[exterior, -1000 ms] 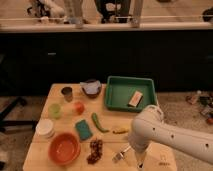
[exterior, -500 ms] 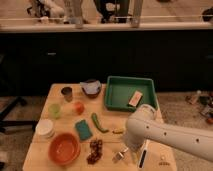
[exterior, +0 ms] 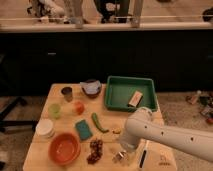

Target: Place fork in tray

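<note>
Hovering low over the near edge of the surface (exterior: 65, 125): tool (exterior: 121, 154) released, jaws spread, grasping nothing | fork (exterior: 118, 159) just beneath the tool tips, contact and long axis unclear | tray (exterior: 120, 95) well beyond the tool, farther back | versus earlier frame: tool has dropped and shifted sideways onto the fork.

Wooden tabletop (exterior: 107, 114): green tray (exterior: 120, 97) upper right; orange bowl (exterior: 64, 148) lower left; teal sponge (exterior: 83, 130) centre; gripper (exterior: 120, 156), fingers spread, lower centre.
</note>
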Tool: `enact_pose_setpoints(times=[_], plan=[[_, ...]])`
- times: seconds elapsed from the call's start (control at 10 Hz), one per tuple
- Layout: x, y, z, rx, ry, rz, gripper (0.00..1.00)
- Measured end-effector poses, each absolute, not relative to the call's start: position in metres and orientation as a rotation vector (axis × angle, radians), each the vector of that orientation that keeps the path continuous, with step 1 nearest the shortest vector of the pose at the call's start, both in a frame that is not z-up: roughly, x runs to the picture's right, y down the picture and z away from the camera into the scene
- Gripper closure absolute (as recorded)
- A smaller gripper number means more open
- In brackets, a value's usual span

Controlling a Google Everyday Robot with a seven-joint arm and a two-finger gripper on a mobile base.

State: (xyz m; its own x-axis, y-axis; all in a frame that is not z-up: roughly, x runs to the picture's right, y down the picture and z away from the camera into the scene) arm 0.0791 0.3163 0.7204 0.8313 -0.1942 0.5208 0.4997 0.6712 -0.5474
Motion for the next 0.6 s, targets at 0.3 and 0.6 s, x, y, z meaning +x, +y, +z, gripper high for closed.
enact_pose_setpoints(times=[0.3,0.6], plan=[[0.072,0.326,0.727,-0.753,-0.49,-0.371,0.2],[0.064,0.334,0.734,-0.77,-0.484,-0.393,0.2]])
